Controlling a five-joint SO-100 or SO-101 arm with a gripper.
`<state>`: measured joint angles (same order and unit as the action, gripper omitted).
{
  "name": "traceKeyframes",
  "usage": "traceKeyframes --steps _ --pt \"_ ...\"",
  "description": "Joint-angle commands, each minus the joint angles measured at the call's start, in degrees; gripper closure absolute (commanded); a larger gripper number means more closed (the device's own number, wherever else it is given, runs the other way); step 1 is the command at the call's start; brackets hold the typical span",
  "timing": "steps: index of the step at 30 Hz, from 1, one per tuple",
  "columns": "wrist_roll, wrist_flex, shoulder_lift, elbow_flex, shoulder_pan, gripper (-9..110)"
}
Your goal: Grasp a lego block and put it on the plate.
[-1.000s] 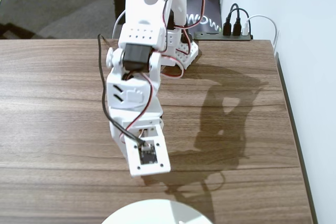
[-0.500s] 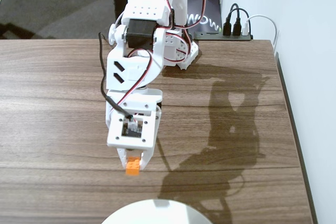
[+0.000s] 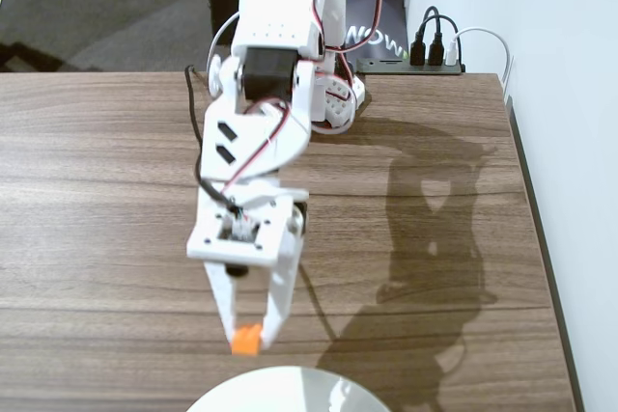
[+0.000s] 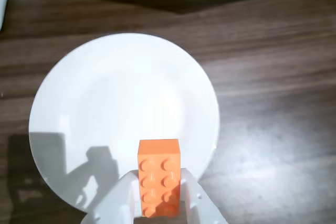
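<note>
My white gripper (image 3: 249, 335) is shut on the orange lego block (image 3: 246, 339), held off the table just short of the plate's rim in the fixed view. The white plate (image 3: 290, 393) shows only in part at the bottom edge there. In the wrist view the lego block (image 4: 158, 174) stands lengthwise between the two white fingers (image 4: 118, 203), studs facing the camera, its far end over the near part of the plate (image 4: 105, 103). The gripper (image 4: 157, 195) enters from the bottom edge and casts a shadow on the plate's lower left.
The wooden table (image 3: 97, 190) runs to a right edge by a white wall (image 3: 570, 94). A black power strip with plugs (image 3: 435, 50) lies at the back right behind the arm's base (image 3: 333, 103). The arm's shadow falls right of the gripper.
The arm has stretched forward and lifted over the last second. The gripper came off the table with the orange block in it and carried it toward the plate.
</note>
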<state>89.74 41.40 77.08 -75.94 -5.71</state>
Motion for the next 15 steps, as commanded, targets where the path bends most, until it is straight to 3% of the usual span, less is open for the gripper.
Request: traceKeyframes --steps 1,15 --pt "-0.53 -1.49 -2.20 4.92 0.97 97" --pt "-4.31 -1.49 -17.75 14.59 3.52 97"
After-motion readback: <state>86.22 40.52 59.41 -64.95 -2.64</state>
